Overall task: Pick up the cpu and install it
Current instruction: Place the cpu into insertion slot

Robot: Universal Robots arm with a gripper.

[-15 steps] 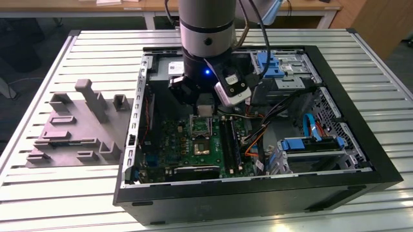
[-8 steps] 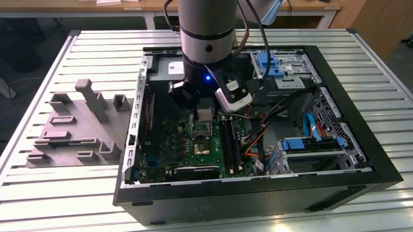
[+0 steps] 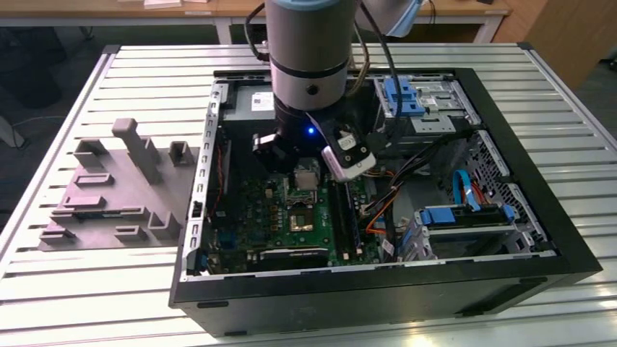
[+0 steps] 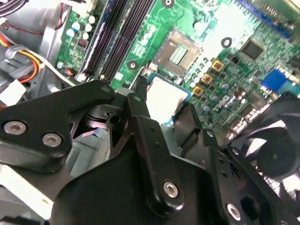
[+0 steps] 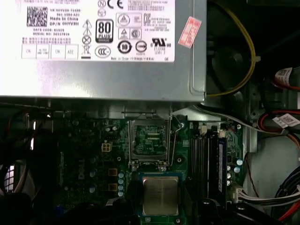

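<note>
We see the fingers (image 4: 139, 101) clamped on the cpu (image 4: 164, 96), held just above the green motherboard (image 4: 225, 23), near the open socket (image 5: 149, 143) but not in it. In the exterior view, the gripper (image 3: 306, 173) hangs at ten o'clock from the blue drive cage (image 3: 463, 217).

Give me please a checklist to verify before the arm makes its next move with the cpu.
1. The gripper shut on the cpu: ok.
2. The socket with its centre uncovered: ok.
3. The cpu lined up over the socket: not ok; in the first wrist view it hangs to one side of it.
4. The cpu level with the motherboard: ok.
5. The cables away from the socket: ok.
</note>
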